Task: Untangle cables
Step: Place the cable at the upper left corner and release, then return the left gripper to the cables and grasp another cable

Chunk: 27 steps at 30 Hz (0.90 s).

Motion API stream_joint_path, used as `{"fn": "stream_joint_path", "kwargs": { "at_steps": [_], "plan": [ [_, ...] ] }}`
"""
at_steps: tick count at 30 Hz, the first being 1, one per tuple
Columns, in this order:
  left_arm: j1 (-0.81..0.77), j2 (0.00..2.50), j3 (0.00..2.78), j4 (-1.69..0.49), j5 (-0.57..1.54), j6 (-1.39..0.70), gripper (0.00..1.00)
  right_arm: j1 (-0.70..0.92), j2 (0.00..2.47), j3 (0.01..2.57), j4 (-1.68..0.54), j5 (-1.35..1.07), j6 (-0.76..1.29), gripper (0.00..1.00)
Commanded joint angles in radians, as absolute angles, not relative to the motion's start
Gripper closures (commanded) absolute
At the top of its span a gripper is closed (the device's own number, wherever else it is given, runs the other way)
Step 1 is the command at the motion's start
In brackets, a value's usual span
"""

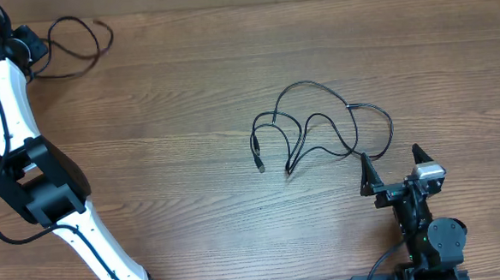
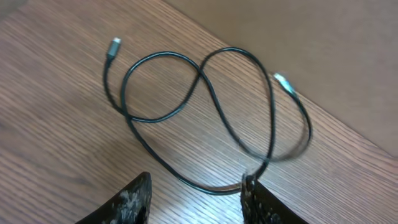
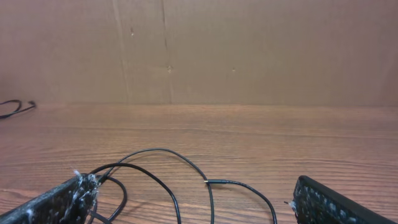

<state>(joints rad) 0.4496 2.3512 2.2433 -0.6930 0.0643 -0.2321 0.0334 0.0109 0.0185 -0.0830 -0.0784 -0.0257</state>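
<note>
While the tangled cables lie right of centre on the table overhead, the right gripper sits spread open just beside them on the near side; a lone cable lies at the far left corner. Left wrist: left gripper jaws apart, lone cable looped near the table edge, one strand meeting a fingertip. Right wrist: tangled cables run between the wide-apart fingers
</note>
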Motion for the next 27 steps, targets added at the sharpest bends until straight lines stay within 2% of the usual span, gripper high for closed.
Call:
{"fn": "stream_joint_path", "kwargs": {
  "at_steps": [1,7,11,14,16,20,23,27],
  "plan": [
    [0.440,2.308,2.280,-0.710,0.136,-0.229,0.53,0.038,0.003,0.008,-0.080,-0.080,-0.028,0.00],
    [0.440,2.178,2.295,-0.725,0.503,-0.281,0.37,0.038,0.003,0.008,-0.080,-0.080,-0.028,0.00],
    [0.426,2.122,2.295,-0.745,0.817,-0.405,0.35,0.038,0.003,0.008,-0.080,-0.080,-0.028,0.00],
    [0.379,2.121,2.294,-0.848,0.979,-0.434,0.28,0.038,0.003,0.008,-0.080,-0.080,-0.028,0.00],
    [0.332,2.122,2.292,-0.975,0.960,-0.401,0.27,0.038,0.003,0.008,-0.080,-0.080,-0.028,0.00],
    [0.208,2.122,2.291,-1.192,0.817,-0.191,0.26,0.038,0.003,0.008,-0.080,-0.080,-0.028,0.00],
    [0.041,2.122,2.289,-1.332,0.592,-0.112,0.25,0.038,0.003,0.008,-0.080,-0.080,-0.028,0.00],
    [-0.139,2.122,2.276,-1.364,0.415,-0.070,0.21,0.038,0.003,0.008,-0.080,-0.080,-0.028,0.00]
  ]
}}
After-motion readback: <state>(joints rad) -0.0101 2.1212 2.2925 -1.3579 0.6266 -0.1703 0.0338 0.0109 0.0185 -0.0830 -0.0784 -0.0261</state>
